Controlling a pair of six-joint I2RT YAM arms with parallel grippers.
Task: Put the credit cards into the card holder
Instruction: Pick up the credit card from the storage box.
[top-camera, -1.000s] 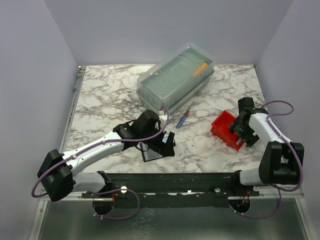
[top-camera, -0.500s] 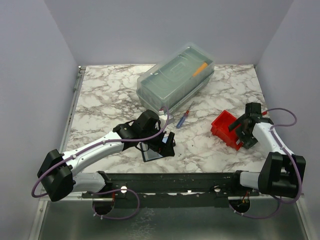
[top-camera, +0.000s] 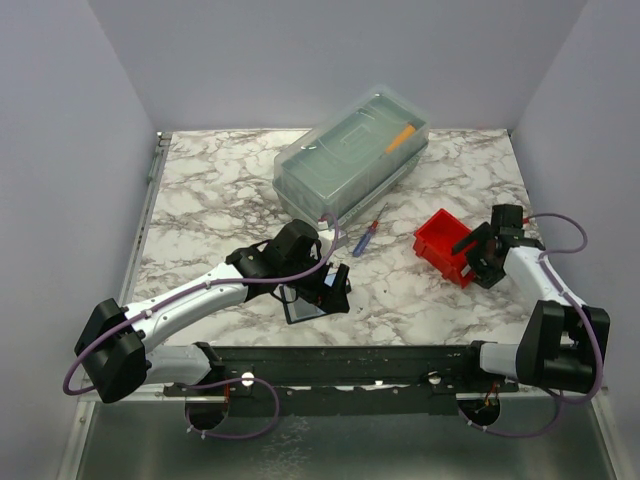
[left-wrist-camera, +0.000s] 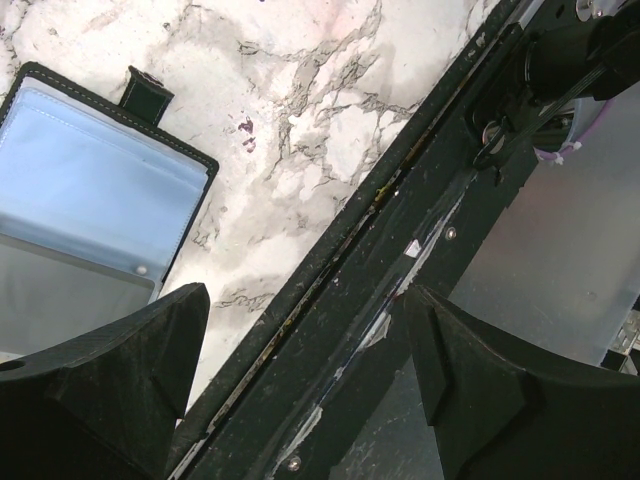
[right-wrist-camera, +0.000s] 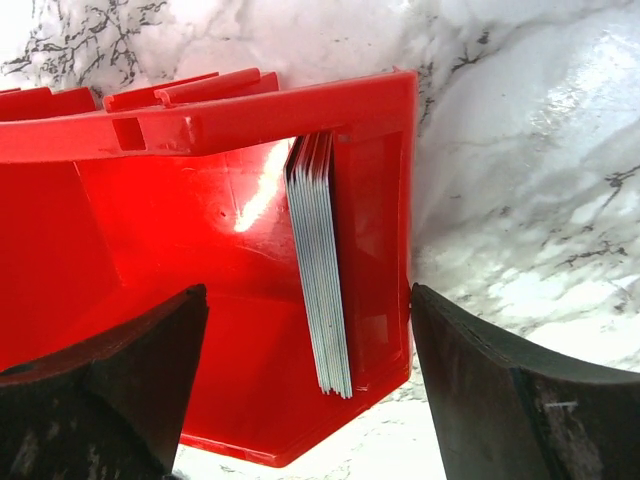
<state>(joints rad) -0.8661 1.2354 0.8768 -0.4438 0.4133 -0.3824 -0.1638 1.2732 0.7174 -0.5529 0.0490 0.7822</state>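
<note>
The credit cards (right-wrist-camera: 320, 265) stand on edge in a tight stack against the right wall of the red bin (right-wrist-camera: 200, 125), at the centre of the right wrist frame. They look thin, light, stiff and slick, so a pinch across the flat faces at an exposed edge seems best, since the wall crowds one side. The right hand (right-wrist-camera: 305, 330) is spread wide and grips nothing. The card holder (left-wrist-camera: 90, 190) lies open on the desk (left-wrist-camera: 300, 90) at upper left of the left wrist frame, its clear sleeves probably floppy. The left hand (left-wrist-camera: 305, 310) is wide and empty
</note>
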